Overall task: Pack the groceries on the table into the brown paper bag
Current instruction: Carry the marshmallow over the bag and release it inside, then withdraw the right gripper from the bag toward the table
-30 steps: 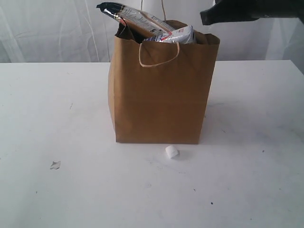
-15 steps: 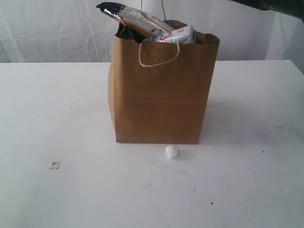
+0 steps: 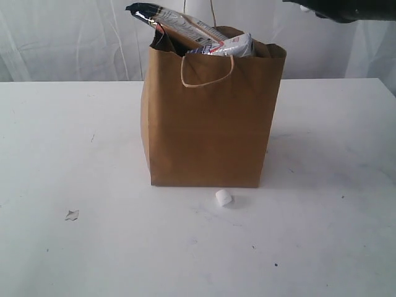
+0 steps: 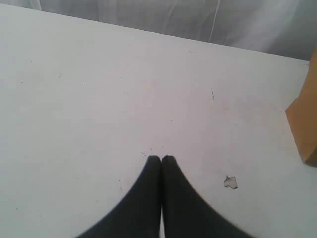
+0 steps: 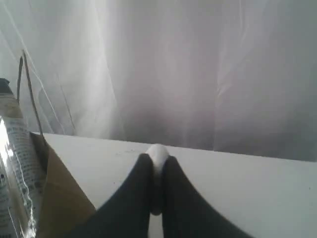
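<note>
The brown paper bag [image 3: 207,124] stands upright on the white table [image 3: 93,247]. A long dark-topped packet [image 3: 176,23] and a white-silver pack [image 3: 232,45] stick out of its top. One small white marshmallow [image 3: 224,198] lies on the table just in front of the bag. My right gripper [image 5: 157,159] is shut on another marshmallow [image 5: 157,151], high up beside the bag's rim [image 5: 59,198]; its arm [image 3: 346,9] shows at the exterior view's top right edge. My left gripper [image 4: 161,158] is shut and empty over bare table, with the bag's corner [image 4: 304,124] off to one side.
A small chipped spot [image 3: 72,215] marks the tabletop left of the bag, also seen near the left gripper as a chip [image 4: 230,182]. A white curtain [image 3: 62,37] hangs behind the table. The bag's cord handle [image 3: 207,71] droops over its front.
The right arm has shifted slightly at the upper edge of the exterior view. The bag, its contents and the loose marshmallow have not moved.
</note>
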Available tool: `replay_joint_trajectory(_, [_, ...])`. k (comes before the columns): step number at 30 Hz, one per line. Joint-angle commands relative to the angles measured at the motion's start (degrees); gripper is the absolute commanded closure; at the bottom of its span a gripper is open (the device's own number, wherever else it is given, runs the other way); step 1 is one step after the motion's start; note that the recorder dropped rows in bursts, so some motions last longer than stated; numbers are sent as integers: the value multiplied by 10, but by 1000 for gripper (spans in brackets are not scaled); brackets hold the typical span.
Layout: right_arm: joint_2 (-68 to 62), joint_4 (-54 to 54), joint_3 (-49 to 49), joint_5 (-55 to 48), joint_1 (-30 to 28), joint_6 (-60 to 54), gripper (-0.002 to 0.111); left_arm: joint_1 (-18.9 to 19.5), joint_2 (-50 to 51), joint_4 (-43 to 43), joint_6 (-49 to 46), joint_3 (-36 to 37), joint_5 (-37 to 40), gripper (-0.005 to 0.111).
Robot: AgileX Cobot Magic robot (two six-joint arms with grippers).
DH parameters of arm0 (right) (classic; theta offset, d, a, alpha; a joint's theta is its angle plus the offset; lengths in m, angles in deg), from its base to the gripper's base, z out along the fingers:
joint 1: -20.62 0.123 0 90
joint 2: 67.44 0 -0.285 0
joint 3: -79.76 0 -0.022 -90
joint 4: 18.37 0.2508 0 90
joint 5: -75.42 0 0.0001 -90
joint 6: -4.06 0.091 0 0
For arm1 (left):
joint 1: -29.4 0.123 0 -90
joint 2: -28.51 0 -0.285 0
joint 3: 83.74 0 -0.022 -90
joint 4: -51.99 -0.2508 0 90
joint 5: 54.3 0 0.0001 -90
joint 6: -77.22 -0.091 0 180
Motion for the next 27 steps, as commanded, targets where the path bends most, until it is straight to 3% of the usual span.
replay_joint_trajectory(1, [5, 119, 17, 30, -4, -4, 108, 0, -3, -3, 6, 2, -2, 107])
replay_joint_trajectory(5, [5, 286, 18, -49, -4, 2, 108, 0, -3, -3, 6, 2, -2, 107])
replay_joint_trajectory(7, [11, 323, 18, -93, -4, -55, 108, 0, -3, -3, 6, 2, -2, 107])
replay_joint_trajectory(12, [38, 448, 18, -162, -3, -435, 108, 0, -3, -3, 6, 2, -2, 107])
replay_joint_trajectory(17, [18, 597, 18, -316, -3, -673, 108, 0, -3, -3, 6, 2, -2, 107])
replay_joint_trajectory(27, [-43, 632, 17, -349, -3, -707, 108, 0, -3, -3, 6, 2, -2, 107])
